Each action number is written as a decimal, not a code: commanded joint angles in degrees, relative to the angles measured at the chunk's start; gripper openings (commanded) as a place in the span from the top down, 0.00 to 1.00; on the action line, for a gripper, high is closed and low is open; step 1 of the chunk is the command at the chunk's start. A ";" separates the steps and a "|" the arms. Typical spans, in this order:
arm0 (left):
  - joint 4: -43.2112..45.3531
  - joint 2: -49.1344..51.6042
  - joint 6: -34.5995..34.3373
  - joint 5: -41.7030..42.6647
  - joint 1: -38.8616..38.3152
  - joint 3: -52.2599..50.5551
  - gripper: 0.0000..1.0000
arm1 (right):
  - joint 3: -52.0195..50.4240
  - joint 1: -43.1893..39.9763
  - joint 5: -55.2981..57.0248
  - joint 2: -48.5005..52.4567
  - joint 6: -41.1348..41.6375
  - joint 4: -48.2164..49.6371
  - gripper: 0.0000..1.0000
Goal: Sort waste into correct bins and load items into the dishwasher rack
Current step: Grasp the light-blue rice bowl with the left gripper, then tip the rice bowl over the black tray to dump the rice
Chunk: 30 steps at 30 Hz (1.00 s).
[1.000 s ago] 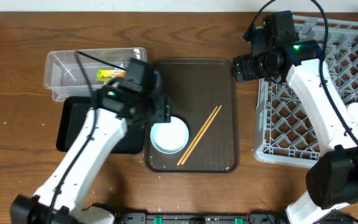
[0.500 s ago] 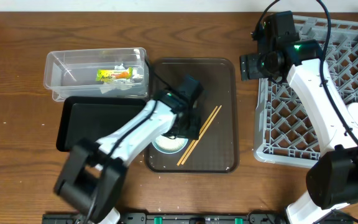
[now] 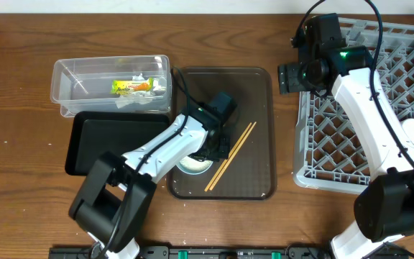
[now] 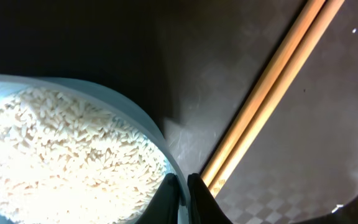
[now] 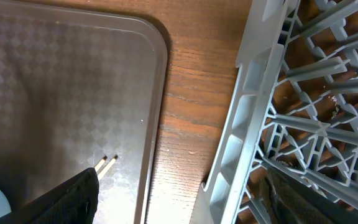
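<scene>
The white bowl (image 4: pixel 156 132) with its pale blue inside stands on the brown serving tray (image 3: pixel 254 93) and holds white rice grains (image 4: pixel 61 155). My left gripper (image 4: pixel 185 199) is shut on the bowl's right rim, one finger inside and one outside. The wooden chopsticks (image 3: pixel 230 157) lie slanted just to the right of the bowl (image 3: pixel 191 166). The yellow-green wrapper (image 3: pixel 131 87) and a white tissue (image 3: pixel 144 99) lie in the clear tub (image 3: pixel 70 86). My right gripper (image 5: pixel 185 199) hangs open above the wood between the brown tray and the grey rack (image 3: pixel 351 137).
The shallow black tray (image 3: pixel 99 140) sits in front of the clear tub, left of the brown tray. A white cup (image 3: pixel 412 129) shows at the rack's right side. The chopstick tips (image 5: pixel 106 163) lie near my right gripper's left finger.
My left arm swung right from beside the tub to the bowl, and its jaws closed on the rim. The right arm shifted slightly right, then held still.
</scene>
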 commanded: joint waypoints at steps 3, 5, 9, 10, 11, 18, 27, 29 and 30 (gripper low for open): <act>-2.69 -6.73 2.34 -0.52 2.54 3.39 0.94 | -0.24 -0.59 0.66 -0.09 0.68 -0.04 0.18; -3.34 -10.56 3.21 -0.50 4.33 3.54 0.94 | -0.24 -0.74 0.66 -0.09 0.68 -0.04 0.17; -6.01 -17.38 4.15 -0.26 10.34 3.54 0.94 | -0.24 -0.81 0.68 -0.09 0.68 0.02 0.17; -6.75 -18.62 4.81 0.79 12.46 3.54 0.94 | -0.24 -0.81 0.72 -0.09 0.68 0.00 0.17; -7.21 -19.52 6.05 2.69 14.51 3.54 0.94 | -0.24 -0.81 0.94 -0.09 0.68 -0.02 0.17; -7.58 -20.68 17.66 26.08 32.61 1.70 0.94 | -0.24 -0.79 1.07 -0.09 0.68 -0.07 0.17; -7.37 -18.14 33.07 54.90 53.51 -6.49 0.94 | -0.24 -0.79 1.07 -0.09 0.68 0.09 0.17; -7.13 -16.68 35.91 60.41 56.68 -8.70 0.94 | -0.24 -0.79 1.07 -0.09 0.68 0.17 0.17; -7.15 -15.72 37.33 62.95 58.05 -9.64 0.94 | -0.24 -0.79 1.07 -0.09 0.68 0.17 0.17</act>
